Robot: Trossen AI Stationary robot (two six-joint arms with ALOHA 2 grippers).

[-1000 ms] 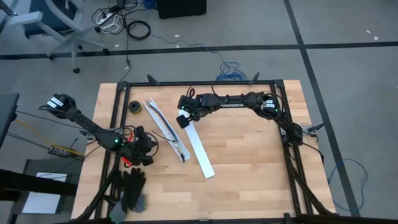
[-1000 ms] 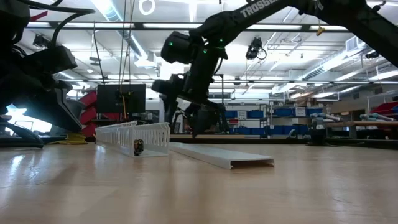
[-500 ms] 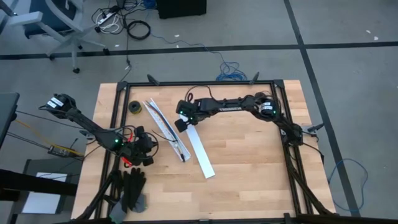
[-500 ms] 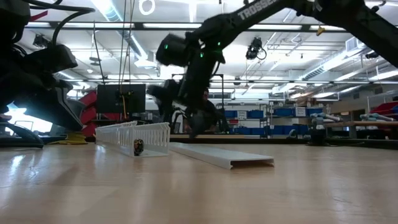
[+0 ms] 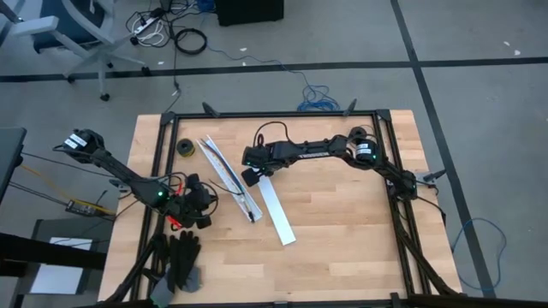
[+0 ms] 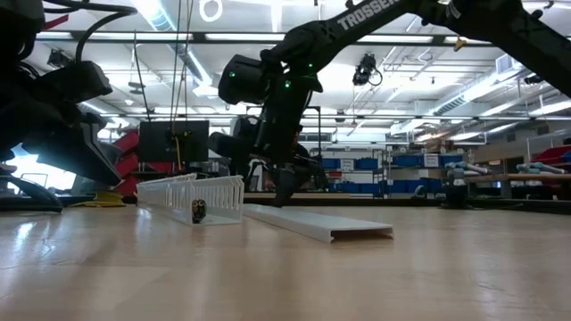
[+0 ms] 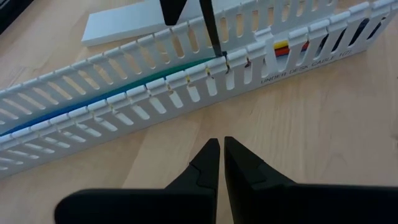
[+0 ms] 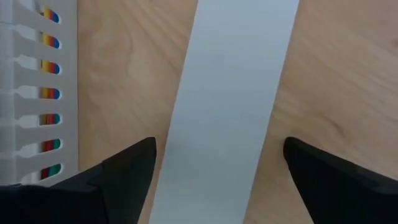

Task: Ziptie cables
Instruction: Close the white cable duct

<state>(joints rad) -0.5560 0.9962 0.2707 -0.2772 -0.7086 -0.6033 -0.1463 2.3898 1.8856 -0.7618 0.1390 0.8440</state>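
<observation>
Your right gripper (image 8: pixel 214 162) hangs spread wide over the flat white cover strip (image 8: pixel 233 93). The cables (image 7: pixel 124 93) lie inside the slotted channel (image 7: pixel 186 87), with a black zip tie around them. Your left gripper (image 7: pixel 219 152) sits pinched closed nearby.

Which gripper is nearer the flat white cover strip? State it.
Right. The right gripper hangs open straddling the flat white cover strip; the left gripper sits shut beyond the slotted channel.

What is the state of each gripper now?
Left gripper: shut, holding nothing.
Right gripper: open, above the white cover, holding nothing.
</observation>
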